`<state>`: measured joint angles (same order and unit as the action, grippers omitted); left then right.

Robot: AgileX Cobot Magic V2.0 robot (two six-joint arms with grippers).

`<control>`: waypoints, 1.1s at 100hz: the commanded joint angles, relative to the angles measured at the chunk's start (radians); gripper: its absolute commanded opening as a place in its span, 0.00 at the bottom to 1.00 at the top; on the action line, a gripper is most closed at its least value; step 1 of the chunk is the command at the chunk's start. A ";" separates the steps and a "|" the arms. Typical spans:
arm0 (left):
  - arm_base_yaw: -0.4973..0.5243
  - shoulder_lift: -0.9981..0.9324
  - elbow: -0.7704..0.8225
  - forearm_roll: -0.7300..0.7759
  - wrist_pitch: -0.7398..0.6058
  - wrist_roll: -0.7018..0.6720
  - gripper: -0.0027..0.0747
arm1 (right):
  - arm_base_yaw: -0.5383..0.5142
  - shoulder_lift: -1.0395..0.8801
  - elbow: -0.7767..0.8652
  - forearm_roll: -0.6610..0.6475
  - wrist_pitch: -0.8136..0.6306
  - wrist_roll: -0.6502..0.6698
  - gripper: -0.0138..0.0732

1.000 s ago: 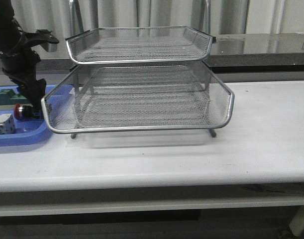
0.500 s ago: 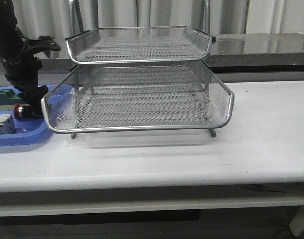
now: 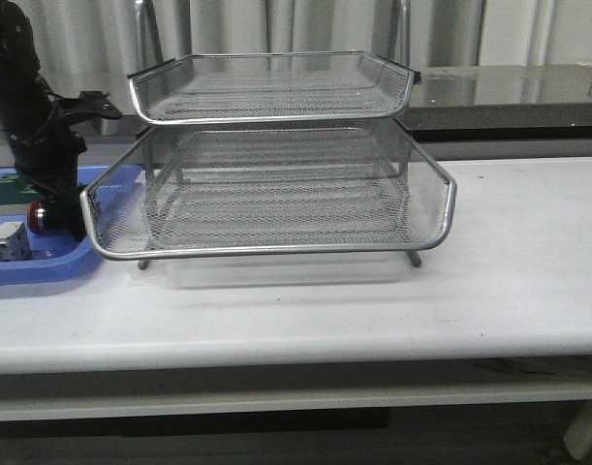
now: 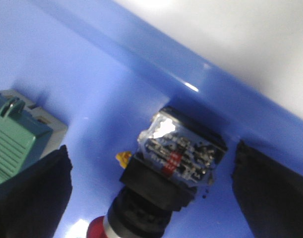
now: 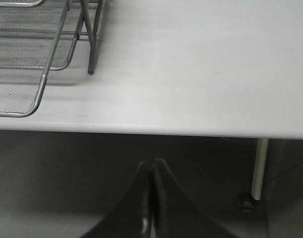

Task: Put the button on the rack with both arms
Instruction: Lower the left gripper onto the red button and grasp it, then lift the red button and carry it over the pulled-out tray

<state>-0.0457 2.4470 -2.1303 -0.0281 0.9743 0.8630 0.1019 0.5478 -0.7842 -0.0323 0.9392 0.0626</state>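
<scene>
The button (image 4: 175, 171) lies on its side in the blue bin (image 4: 106, 94), with its red head, black barrel and clear-blue rear block showing. My left gripper (image 4: 151, 166) is open, with one black finger (image 4: 30, 193) on each side of the button and neither touching it. In the front view the button (image 3: 34, 215) shows beside the left gripper (image 3: 61, 218), left of the rack (image 3: 276, 194). My right gripper (image 5: 151, 171) is shut and empty, well above the height of the table top, and is out of the front view. A corner of the rack (image 5: 37, 54) shows in the right wrist view.
The blue bin (image 3: 44, 266) also holds a green block (image 4: 15, 141), also seen in the front view (image 3: 5, 191), and a white block (image 3: 7, 242). The rack's lower tray rim (image 3: 87, 208) juts over the bin's right end. The white table (image 3: 509, 252) stretches to the right.
My left arm has shifted a little to the right and lower over the bin. The button has not moved.
</scene>
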 commanded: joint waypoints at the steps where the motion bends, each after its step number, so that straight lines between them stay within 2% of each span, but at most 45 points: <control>1: -0.005 -0.054 -0.026 -0.007 -0.031 -0.003 0.86 | -0.001 0.002 -0.020 -0.014 -0.062 -0.001 0.08; 12: -0.005 -0.054 -0.026 -0.007 -0.030 -0.003 0.84 | -0.001 0.002 -0.020 -0.014 -0.062 -0.001 0.08; 22: -0.005 -0.054 -0.038 -0.007 -0.020 -0.003 0.75 | -0.001 0.002 -0.020 -0.014 -0.062 -0.001 0.08; 48: -0.005 -0.054 -0.106 -0.007 0.063 -0.003 0.27 | -0.001 0.002 -0.020 -0.014 -0.062 -0.001 0.08; 58: -0.005 -0.056 -0.125 -0.007 0.114 -0.003 0.16 | -0.001 0.002 -0.020 -0.014 -0.062 -0.001 0.08; 69: -0.005 -0.056 -0.155 -0.007 0.197 -0.003 0.11 | -0.001 0.002 -0.020 -0.014 -0.062 -0.001 0.08; 84: -0.005 -0.056 -0.217 -0.007 0.297 -0.021 0.11 | -0.001 0.002 -0.020 -0.014 -0.062 -0.001 0.08; 98: -0.005 -0.066 -0.276 0.008 0.297 -0.153 0.11 | -0.001 0.002 -0.020 -0.014 -0.062 -0.001 0.08; 110: -0.005 -0.103 -0.282 0.008 0.297 -0.191 0.11 | -0.001 0.002 -0.020 -0.014 -0.062 -0.001 0.08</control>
<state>-0.0457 2.4532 -2.3740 -0.0161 1.2385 0.7227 0.1019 0.5478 -0.7842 -0.0323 0.9392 0.0626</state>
